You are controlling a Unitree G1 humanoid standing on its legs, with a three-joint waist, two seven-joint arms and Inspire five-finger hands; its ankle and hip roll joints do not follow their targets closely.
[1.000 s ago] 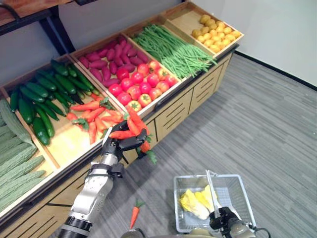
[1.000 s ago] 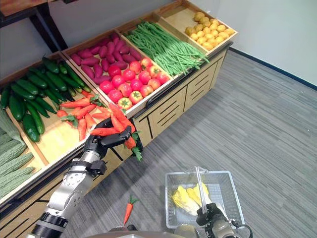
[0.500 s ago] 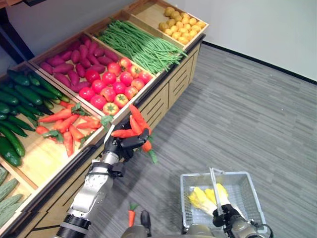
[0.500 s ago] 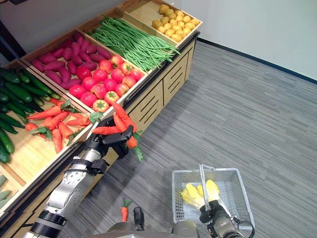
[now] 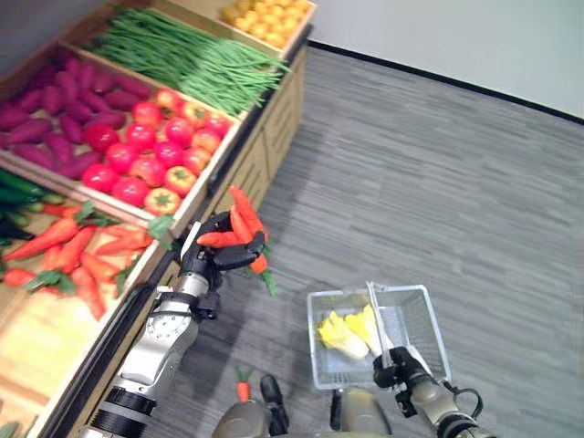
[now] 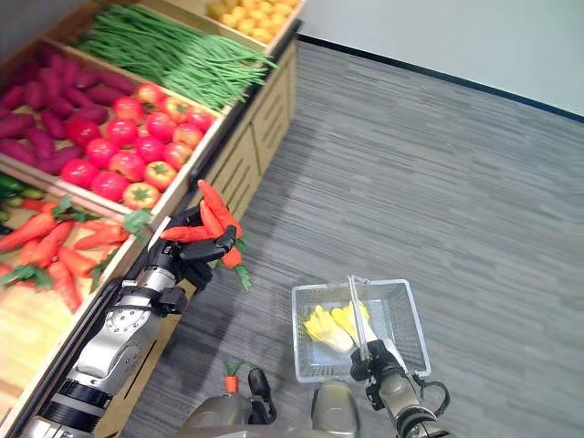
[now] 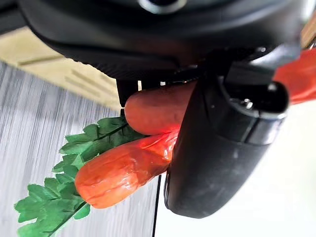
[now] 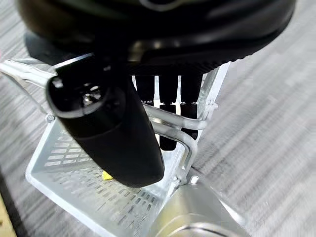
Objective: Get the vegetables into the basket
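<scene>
Below, the basket (image 5: pixel 420 310) was carried by its handle (image 8: pixel 170 128), round which the right hand (image 5: pixel 394 370) was curled; further off, a bunch of carrots (image 5: pixel 239 230) was clutched in the left hand (image 5: pixel 212 260); the carrots were judged light, stiff, smooth and best gripped mid-body.

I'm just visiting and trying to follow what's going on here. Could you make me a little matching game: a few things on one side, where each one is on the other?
Things:
1. bunch of carrots
2. basket
3. single carrot
4. tomatoes

Places:
A. lying on the floor
B. in a wooden bin on the stand
C. gripped in the left hand
D. hanging by its handle from the right hand

Pairs: 1-C, 2-D, 3-A, 4-B
</scene>
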